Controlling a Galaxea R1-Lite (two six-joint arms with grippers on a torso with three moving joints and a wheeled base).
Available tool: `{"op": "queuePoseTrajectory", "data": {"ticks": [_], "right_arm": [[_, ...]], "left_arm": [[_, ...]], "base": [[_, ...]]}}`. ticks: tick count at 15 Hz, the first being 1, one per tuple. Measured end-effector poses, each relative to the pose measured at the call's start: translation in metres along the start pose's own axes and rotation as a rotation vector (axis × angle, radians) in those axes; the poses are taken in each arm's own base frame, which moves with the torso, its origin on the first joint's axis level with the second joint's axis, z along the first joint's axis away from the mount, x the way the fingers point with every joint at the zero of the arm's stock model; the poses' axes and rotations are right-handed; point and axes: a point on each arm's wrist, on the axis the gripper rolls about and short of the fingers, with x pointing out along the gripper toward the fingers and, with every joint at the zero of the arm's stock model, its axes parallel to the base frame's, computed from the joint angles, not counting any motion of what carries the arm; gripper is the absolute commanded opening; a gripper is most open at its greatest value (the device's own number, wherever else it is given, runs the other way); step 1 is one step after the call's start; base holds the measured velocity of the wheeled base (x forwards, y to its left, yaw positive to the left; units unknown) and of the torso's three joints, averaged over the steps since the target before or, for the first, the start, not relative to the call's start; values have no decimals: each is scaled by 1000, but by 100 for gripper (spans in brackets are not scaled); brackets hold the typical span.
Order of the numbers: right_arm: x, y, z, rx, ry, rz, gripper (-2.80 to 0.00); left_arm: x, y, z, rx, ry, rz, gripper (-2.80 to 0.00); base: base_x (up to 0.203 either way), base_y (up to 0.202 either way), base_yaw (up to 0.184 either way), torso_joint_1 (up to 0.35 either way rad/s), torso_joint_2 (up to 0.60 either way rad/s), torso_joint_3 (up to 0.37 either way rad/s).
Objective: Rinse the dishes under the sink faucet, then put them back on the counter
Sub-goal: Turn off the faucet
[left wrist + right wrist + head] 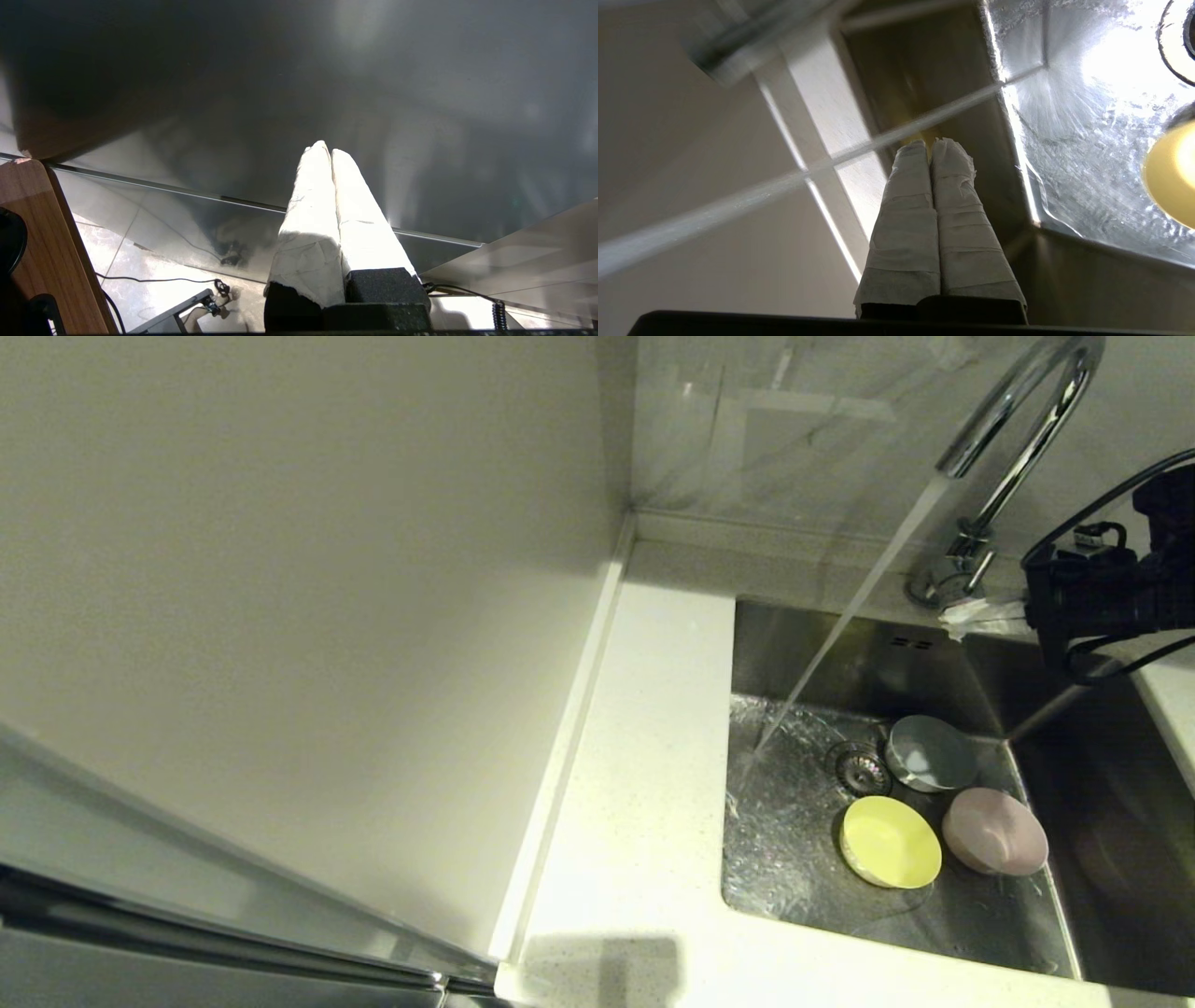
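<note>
Water running, three bowls in the sink

Water (845,616) streams at a slant from the spout of the chrome faucet (1018,439), which stands on the back rim behind the sink (794,859), and strikes the basin floor on its left part, where the steel is wet and rippled. All three dishes sit in the basin, clear of the stream. The pale blue bowl (929,753) lies just beside the round strainer drain (857,767), on its right. The yellow bowl (890,842) rests nearer the front, tilted so its inside faces up and left, and the pale pink bowl (994,832) sits just to its right, close to the basin's right wall. The white speckled bench (644,784) runs along the sink's left and front edges, with a raised strip against the wall.

The right arm reaches in from the right edge of the head view, near the faucet base. Its right pincer (931,144) has its wrapped fingers pressed together, holding nothing, by the sink's back edge, to the right of the falling water. The left pincer (325,150) hangs parked away from the sink, facing a dark metallic panel (299,93), its wrapped fingers also together and empty.
</note>
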Motion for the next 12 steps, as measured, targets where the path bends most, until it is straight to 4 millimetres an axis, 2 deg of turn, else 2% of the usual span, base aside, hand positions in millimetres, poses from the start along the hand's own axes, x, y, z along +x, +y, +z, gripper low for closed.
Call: {"op": "queuePoseTrajectory", "data": {"ticks": [5, 8, 12], "right_arm": [[7, 4, -2, 42, -25, -21, -280], [11, -9, 1, 77, -35, -59, -280], [-2, -26, 13, 123, -76, -79, -280]], "left_arm": [[0, 0, 0, 0, 0, 0, -280], [0, 0, 0, 0, 0, 0, -280], [0, 0, 0, 0, 0, 0, -280]], "base": [[0, 0, 0, 0, 0, 0], [0, 0, 0, 0, 0, 0], [0, 0, 0, 0, 0, 0]]}}
